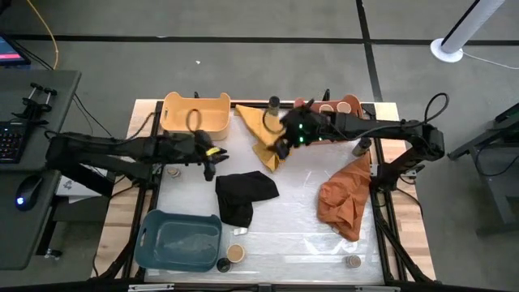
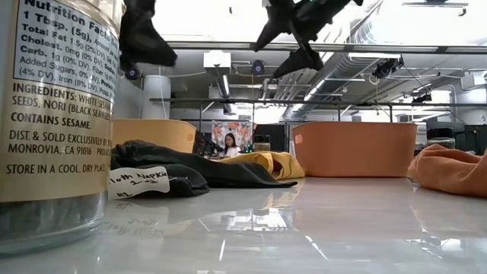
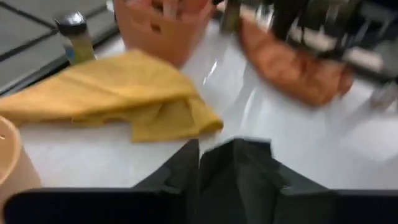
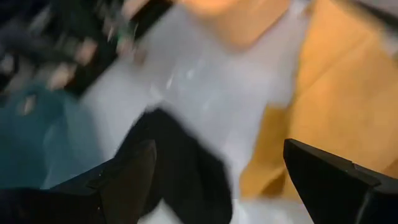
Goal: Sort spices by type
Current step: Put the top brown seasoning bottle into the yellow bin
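Sorting in progress. The right gripper (image 1: 280, 150) is held above the yellow cloth (image 1: 261, 136), its fingers (image 4: 127, 180) spread wide and empty. The nearest upright spice jar (image 1: 274, 103) is seen just beyond it, toward the table's far edge, nearer this arm than the left. The left gripper (image 1: 212, 156) is held over the black cloth (image 1: 243, 195); whether it is open cannot be told

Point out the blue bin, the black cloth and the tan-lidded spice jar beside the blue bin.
blue bin (image 1: 149, 233): high view, on its left wall.
black cloth (image 1: 243, 195): high view, on the middle of its folds.
tan-lidded spice jar (image 1: 236, 253): high view, on its round lid.
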You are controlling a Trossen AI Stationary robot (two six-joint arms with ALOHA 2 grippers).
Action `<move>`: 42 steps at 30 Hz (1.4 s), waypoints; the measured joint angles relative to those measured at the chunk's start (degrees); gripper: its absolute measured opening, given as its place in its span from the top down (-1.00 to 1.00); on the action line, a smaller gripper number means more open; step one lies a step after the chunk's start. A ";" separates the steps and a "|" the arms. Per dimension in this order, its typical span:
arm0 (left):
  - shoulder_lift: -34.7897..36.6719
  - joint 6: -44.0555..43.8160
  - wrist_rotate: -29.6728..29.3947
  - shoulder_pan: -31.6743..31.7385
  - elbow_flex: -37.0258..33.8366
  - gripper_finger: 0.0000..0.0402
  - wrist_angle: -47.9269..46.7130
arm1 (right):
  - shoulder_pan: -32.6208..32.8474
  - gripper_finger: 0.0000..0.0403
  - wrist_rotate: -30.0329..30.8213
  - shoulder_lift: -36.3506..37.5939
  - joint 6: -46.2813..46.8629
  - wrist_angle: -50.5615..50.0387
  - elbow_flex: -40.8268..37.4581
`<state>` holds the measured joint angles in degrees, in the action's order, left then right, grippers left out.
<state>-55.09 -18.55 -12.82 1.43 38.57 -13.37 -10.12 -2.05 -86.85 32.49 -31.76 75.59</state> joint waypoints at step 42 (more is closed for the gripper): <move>-32.66 -10.04 7.34 10.33 13.22 -0.09 -72.42 | 5.61 -0.73 10.37 0.00 -14.96 -3.05 -0.02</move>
<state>-87.75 -28.59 -5.48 11.76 51.79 -85.79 -4.51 8.32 -86.85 17.53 -34.81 75.57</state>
